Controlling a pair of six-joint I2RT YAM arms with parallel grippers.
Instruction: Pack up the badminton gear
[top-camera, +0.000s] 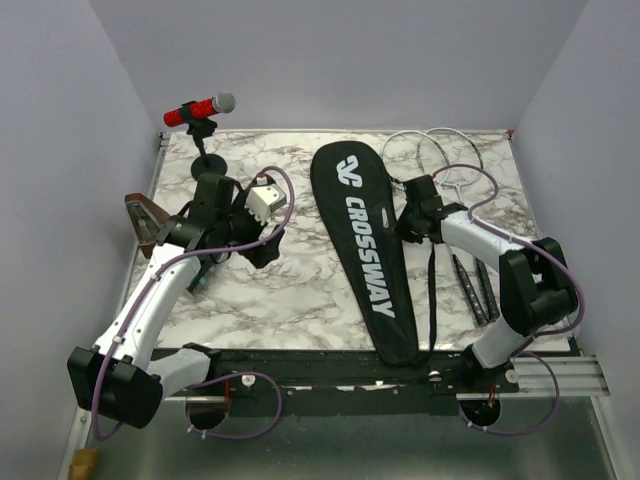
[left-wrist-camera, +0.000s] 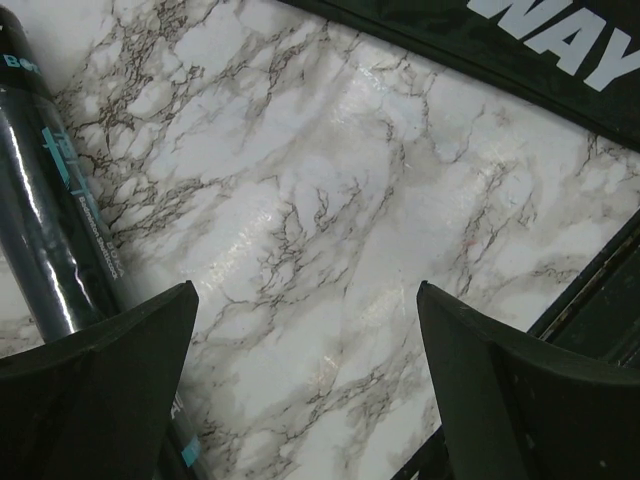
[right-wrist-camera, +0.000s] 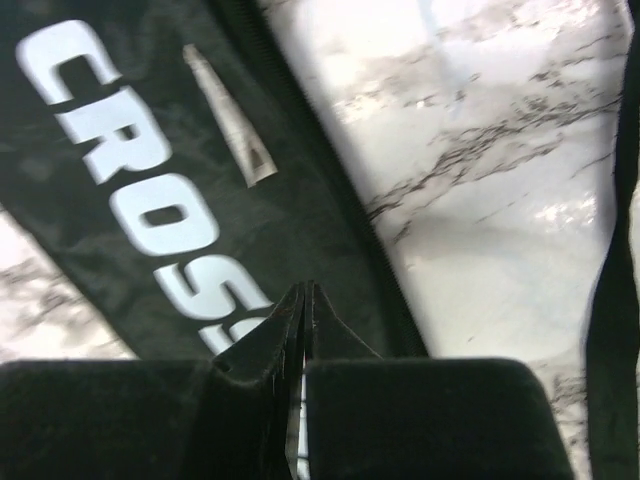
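The black "CROSSWAY" bag (top-camera: 365, 250) lies flat along the middle of the table. It also shows in the right wrist view (right-wrist-camera: 150, 150) and the left wrist view (left-wrist-camera: 560, 50). Two rackets (top-camera: 440, 160) lie right of it, their dark handles (top-camera: 478, 285) pointing toward the near edge. My right gripper (top-camera: 412, 218) is shut over the bag's right edge (right-wrist-camera: 305, 288); nothing shows between its fingers. My left gripper (top-camera: 265, 245) is open over bare marble (left-wrist-camera: 305, 290). The black tube (left-wrist-camera: 45, 200) lies beside its left finger, mostly under the arm in the top view (top-camera: 197, 278). No shuttlecocks are in view.
A red microphone on a black stand (top-camera: 200, 110) stands at the far left corner. A brown wedge (top-camera: 143, 215) sits at the left table edge. The bag's strap (top-camera: 432, 290) lies between bag and racket handles. Black rails (top-camera: 400, 370) run along the near edge.
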